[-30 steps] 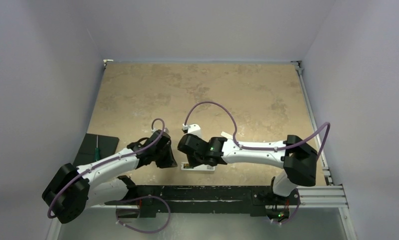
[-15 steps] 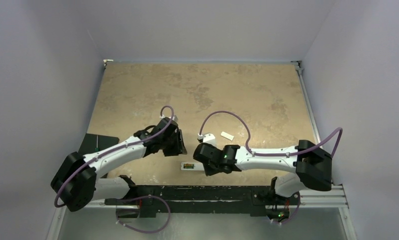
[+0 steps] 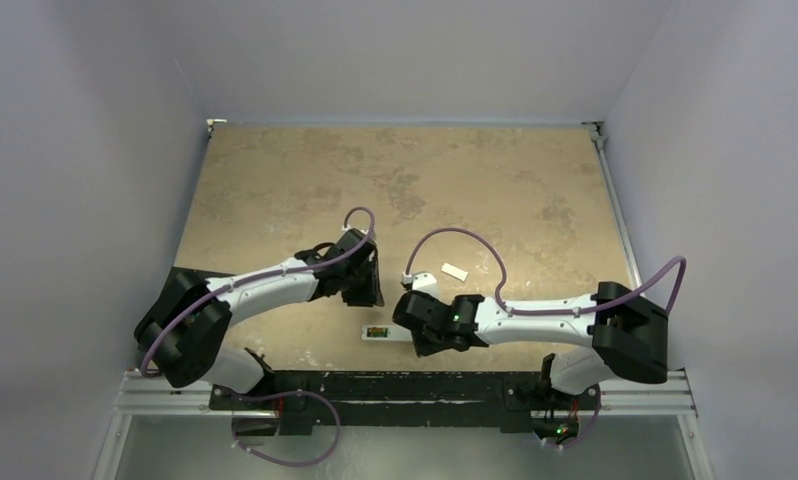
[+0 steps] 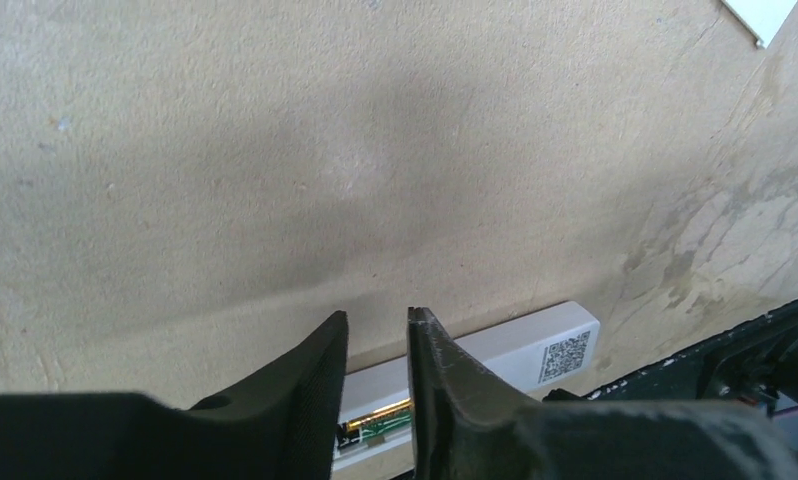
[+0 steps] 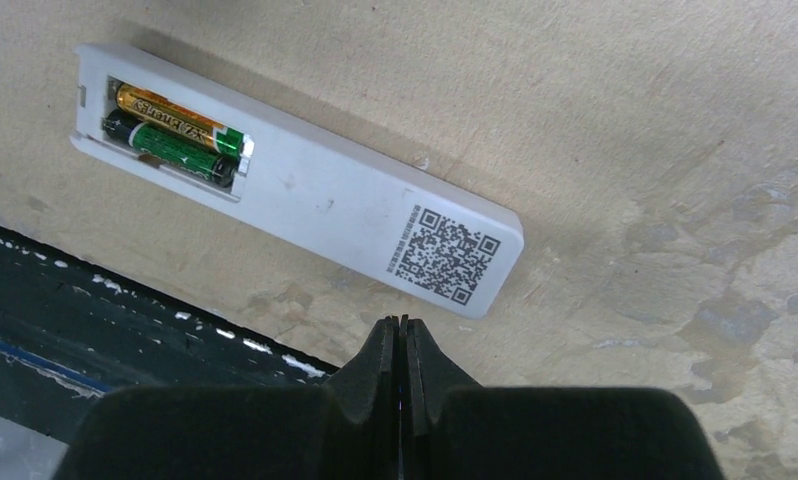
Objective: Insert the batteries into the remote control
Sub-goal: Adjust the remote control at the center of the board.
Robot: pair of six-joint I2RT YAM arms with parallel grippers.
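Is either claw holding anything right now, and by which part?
Nothing held: left claw slightly open and empty, right claw shut on air; batteries sit in the remote.

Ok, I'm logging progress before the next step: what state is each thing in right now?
remote control: lying back up, battery recess uncovered.
batteries: both seated side by side in the recess.
small white piece: loose on the table, apart from the remote; likely the cover.
left gripper: slightly open, empty, above the table.
right gripper: shut, empty.
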